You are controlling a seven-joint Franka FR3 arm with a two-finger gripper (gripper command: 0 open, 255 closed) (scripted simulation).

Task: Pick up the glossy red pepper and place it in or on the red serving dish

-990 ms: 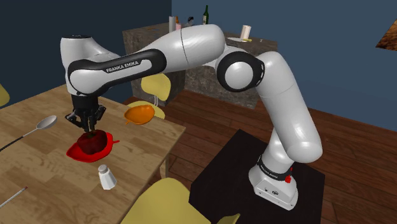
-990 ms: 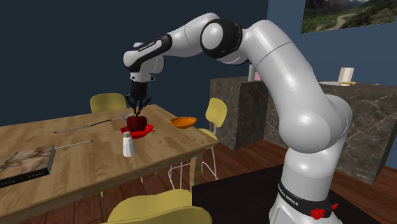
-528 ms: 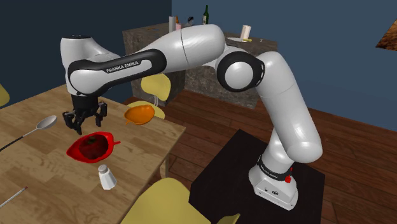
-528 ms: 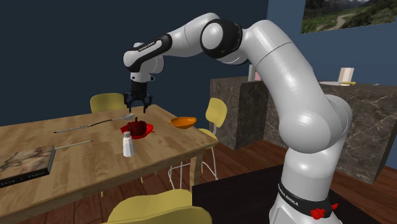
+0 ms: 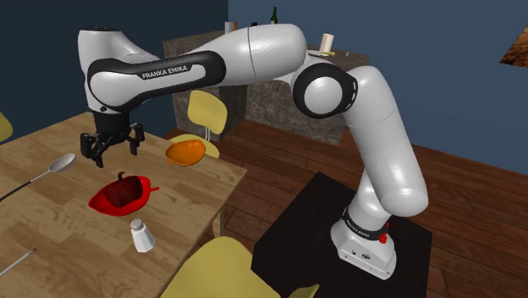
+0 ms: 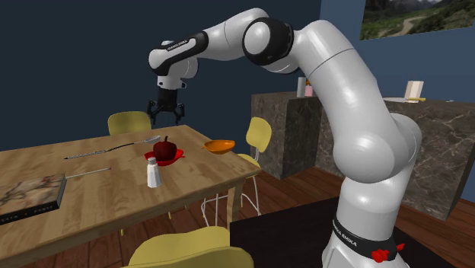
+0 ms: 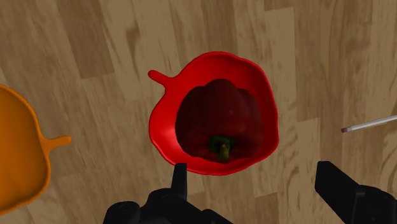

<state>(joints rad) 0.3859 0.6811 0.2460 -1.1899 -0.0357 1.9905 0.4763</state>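
Reading this as placed: the glossy dark-red bell pepper with a green stem [image 7: 219,118] sits inside the red apple-shaped serving dish [image 7: 162,124] on the wooden table [image 5: 51,229]. The all-black two-finger gripper [image 5: 112,151] hangs above the dish, fingers spread wide, nothing between them, clear of pepper and rim.

Handling, my estimate:
- Pepper is probably light and hollow. Walls firm but would give under a hard squeeze.
- Shiny skin suggests slippery, so moderate force.
- If a regrasp is needed, take it across the widest part of the body, below the shoulders. Skip the stem, which is too thin and off-centre.
- Dish wall sits close around the pepper, so fingers would have to come straight down inside the rim.

Hard to make out:
- Pepper's underside and where it touches the dish are hidden by the dish wall. Can't tell if it rests flat or leans.
- Stem end faces roughly up, exact tilt unclear.
- Wrist view cuts off the orange leaf-shaped dish [image 7: 19,159] beside the red one, and a thin pale rod with a reddish tip [image 7: 372,123] on the other side.
- At the shoulder view's left, the metal spoon [image 5: 61,163] runs out of frame. The small white shaker [image 5: 141,235] stands near the dish, apart from it.
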